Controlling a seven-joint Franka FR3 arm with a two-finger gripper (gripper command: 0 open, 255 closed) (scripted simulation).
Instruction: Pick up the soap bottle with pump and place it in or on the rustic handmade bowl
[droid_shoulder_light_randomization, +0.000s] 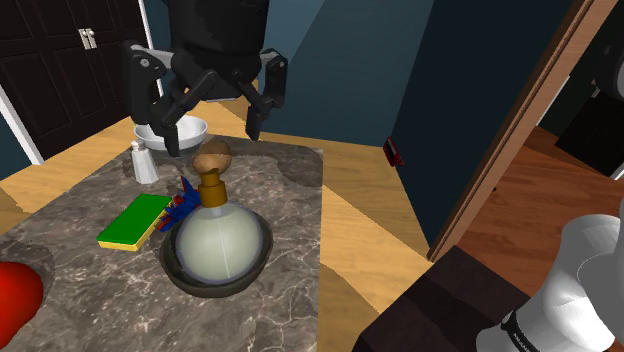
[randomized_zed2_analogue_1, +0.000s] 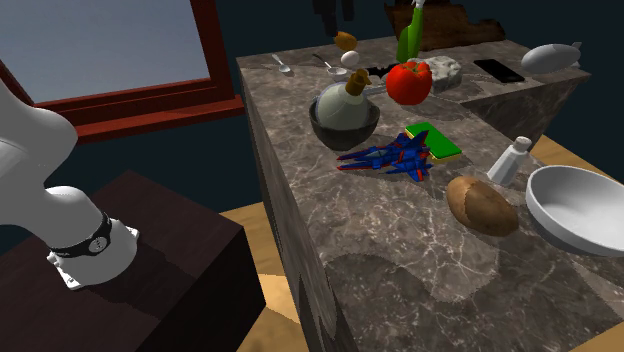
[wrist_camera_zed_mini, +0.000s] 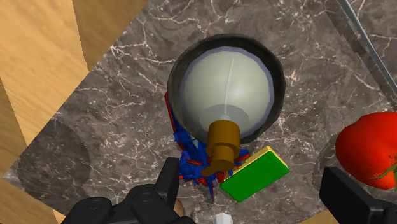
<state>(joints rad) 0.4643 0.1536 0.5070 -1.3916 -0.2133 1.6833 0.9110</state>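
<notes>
Fingers (droid_shoulder_light_randomization: 163, 125) wide apart, nothing between them, hanging above the desk (droid_shoulder_light_randomization: 290, 200); in the wrist view they (wrist_camera_zed_mini: 168, 181) look straight down with a big gap, not touching anything.

Directly below: soap bottle (droid_shoulder_light_randomization: 220, 240) sits inside the rustic bowl (droid_shoulder_light_randomization: 190, 275), roughly upright, pump up. Bottle clear of the fingers, not held.

Step, by my read: placing looks done and the hand is released over the bowl. Next move only calls for lifting clear without clipping the pump head (droid_shoulder_light_randomization: 212, 185), which is the highest point under the hand. If a re-grasp is needed, the narrow neck is the obvious place to close on; the body looks too fat.

Bottle look: round, bulbous, pale green-white body, glassy sheen, short brown-gold neck and pump on top (wrist_camera_zed_mini: 222, 143). It fills nearly the whole bowl (wrist_camera_zed_mini: 181, 60), whose dark rim shows as a thin ring around it.

Around it: blue and red toy jet (droid_shoulder_light_randomization: 178, 208) touching or just beside the bowl, green and yellow sponge (droid_shoulder_light_randomization: 135, 220) next to the jet. Further out: potato, white shaker (randomized_zed2_analogue_1: 508, 160), white bowl (randomized_zed2_analogue_1: 580, 210), tomato (randomized_zed2_analogue_1: 408, 82).
</notes>
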